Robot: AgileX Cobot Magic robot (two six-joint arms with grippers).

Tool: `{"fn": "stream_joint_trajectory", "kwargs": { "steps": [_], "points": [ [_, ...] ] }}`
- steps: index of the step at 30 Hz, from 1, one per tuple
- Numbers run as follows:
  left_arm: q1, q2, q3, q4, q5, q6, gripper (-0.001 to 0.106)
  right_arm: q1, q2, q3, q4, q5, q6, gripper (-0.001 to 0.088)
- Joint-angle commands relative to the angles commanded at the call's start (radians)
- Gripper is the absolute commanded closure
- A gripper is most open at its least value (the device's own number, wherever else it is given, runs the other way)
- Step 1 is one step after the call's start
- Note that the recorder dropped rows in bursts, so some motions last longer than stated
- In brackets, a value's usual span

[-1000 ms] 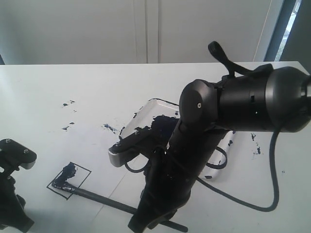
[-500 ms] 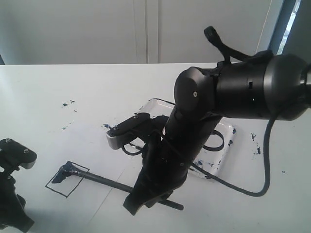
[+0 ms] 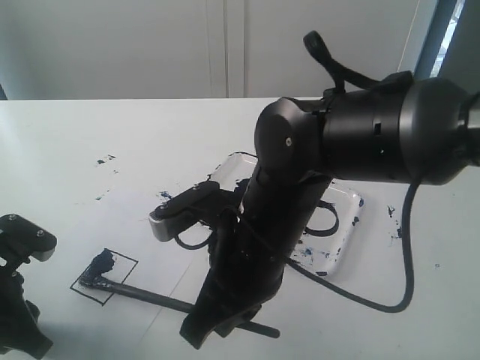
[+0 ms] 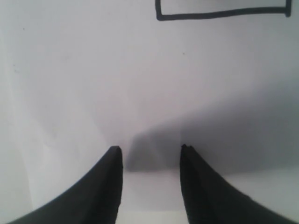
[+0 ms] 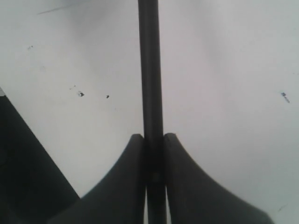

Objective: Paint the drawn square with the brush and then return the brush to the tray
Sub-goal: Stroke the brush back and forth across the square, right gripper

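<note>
Black brush [image 3: 146, 294] is pinched near its handle end by the right gripper [image 5: 153, 138]. Its shaft runs leftward in the exterior view, tip on the partly filled drawn square [image 3: 111, 270]. Tray [image 3: 349, 222] lies behind the right arm. Left gripper [image 4: 150, 150] is parted, empty, idle beside the square.

A wide white surface [image 3: 90, 135] fills the lower part of the exterior view. Behind its far edge stands a plain pale wall [image 3: 112, 45] with a narrow vertical strip [image 3: 235, 45] in the middle. At the far right corner, a dark-framed window [image 3: 452, 30] gives bright daylight.
</note>
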Motion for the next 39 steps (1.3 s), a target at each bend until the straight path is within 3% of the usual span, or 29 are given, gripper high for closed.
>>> {"fn": "stream_joint_trajectory", "kwargs": {
  "steps": [13,25,39],
  "points": [
    [0.000,0.000,0.000,0.000,0.000,0.000,0.060,0.004,0.000,0.000,-0.122,-0.015,0.066,0.0868],
    [0.000,0.000,0.000,0.000,0.000,0.000,0.060,0.004,0.000,0.000,-0.050,-0.008,0.036,0.0868],
    [0.000,0.000,0.000,0.000,0.000,0.000,0.060,0.002,0.000,0.000,-0.153,0.023,0.092,0.0868]
  ]
}}
